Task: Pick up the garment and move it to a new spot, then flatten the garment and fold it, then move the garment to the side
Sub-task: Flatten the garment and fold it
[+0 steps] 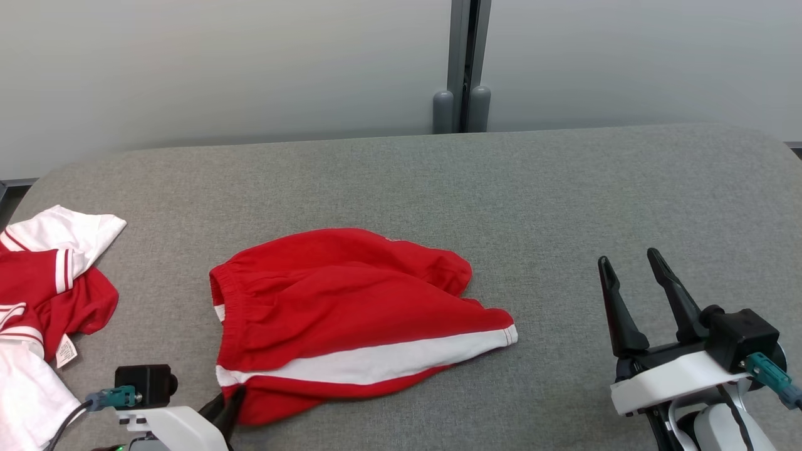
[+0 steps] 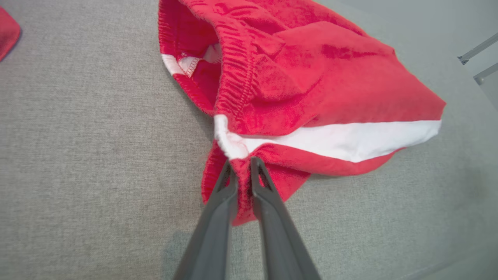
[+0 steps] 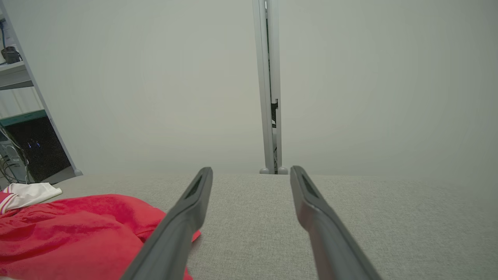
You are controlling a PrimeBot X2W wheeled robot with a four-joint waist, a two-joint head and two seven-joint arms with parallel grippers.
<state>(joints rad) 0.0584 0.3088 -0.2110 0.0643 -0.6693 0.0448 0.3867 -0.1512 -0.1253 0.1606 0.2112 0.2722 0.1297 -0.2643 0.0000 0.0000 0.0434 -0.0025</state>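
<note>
Covering the whole work area is a grey woven tabletop (image 1: pixel 564 188) with rounded far corners, lying flat and bare on the robot's right. Behind it stand pale grey wall panels (image 1: pixel 219 62), joined by a darker upright post (image 1: pixel 462 62) with two rounded feet at the table's far edge. In the right wrist view, metal shelving (image 3: pixel 15 77) and a dark cabinet (image 3: pixel 35 155) stand beyond the table's left end.

The garment (image 1: pixel 351 300), red shorts with a white side stripe, lies crumpled near the table's middle, toward the near edge, its elastic waistband facing the robot's left. The left gripper (image 2: pixel 241 163) is pinched closed on a fold of red cloth at the waistband's near corner, just below the end of the white stripe. The right gripper (image 1: pixel 627 257) rests well apart from the garment on the robot's right, its fingers spread wide with nothing between them.

A heap of other red and white clothes (image 1: pixel 50 282) sits at the table's left end, cut off by the picture's edge. In the head view the bottom edge cuts off the left arm, and only the dark fingertips lie against the cloth. The garment's underside and far leg opening are hidden by its own folds.
</note>
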